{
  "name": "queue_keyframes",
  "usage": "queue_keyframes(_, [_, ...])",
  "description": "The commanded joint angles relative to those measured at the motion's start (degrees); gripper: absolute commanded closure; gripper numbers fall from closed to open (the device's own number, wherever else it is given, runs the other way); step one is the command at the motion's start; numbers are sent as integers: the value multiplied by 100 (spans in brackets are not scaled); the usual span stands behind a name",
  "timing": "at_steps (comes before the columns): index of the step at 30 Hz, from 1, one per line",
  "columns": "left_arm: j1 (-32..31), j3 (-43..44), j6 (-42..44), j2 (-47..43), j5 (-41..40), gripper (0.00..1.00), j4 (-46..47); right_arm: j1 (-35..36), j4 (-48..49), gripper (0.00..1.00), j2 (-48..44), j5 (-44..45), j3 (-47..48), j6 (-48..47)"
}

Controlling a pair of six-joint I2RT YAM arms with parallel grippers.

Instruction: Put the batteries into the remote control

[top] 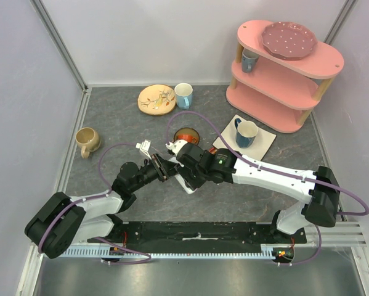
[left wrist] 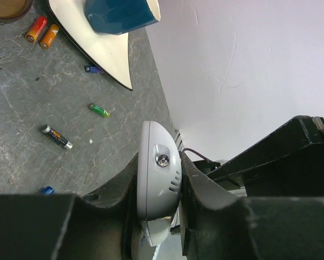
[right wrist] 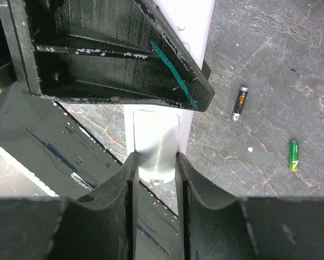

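Left wrist: six batteries point(left wrist: 57, 136) loose; left end effector point(left wrist: 160, 181), right end effector point(right wrist: 155, 165) both gripping single remote control point(left wrist: 152, 143)

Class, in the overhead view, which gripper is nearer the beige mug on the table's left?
Left. The left gripper is to the right of the beige mug; the right gripper, gripping the same remote control, is farther right.

Six batteries point(left wrist: 98, 110) lay on the counter point(left wrist: 21, 97): two orange, two blue, one green, one black. There were four mugs point(top: 85, 140), three plates point(top: 156, 98), one bowl point(top: 186, 135), one pink shelf point(top: 276, 92) and one remote control point(right wrist: 197, 21).
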Motion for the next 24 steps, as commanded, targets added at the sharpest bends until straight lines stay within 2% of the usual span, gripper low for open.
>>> queue_keyframes(1, [-172, 173, -180, -304, 399, 98, 555, -136, 487, 67, -67, 209, -61, 30])
queue_keyframes(12, [-180, 252, 22, -524, 320, 98, 115, -136, 417, 56, -23, 209, -17, 12])
queue_keyframes(24, [-180, 200, 14, -427, 311, 98, 167, -136, 373, 46, 65, 270, 80, 74])
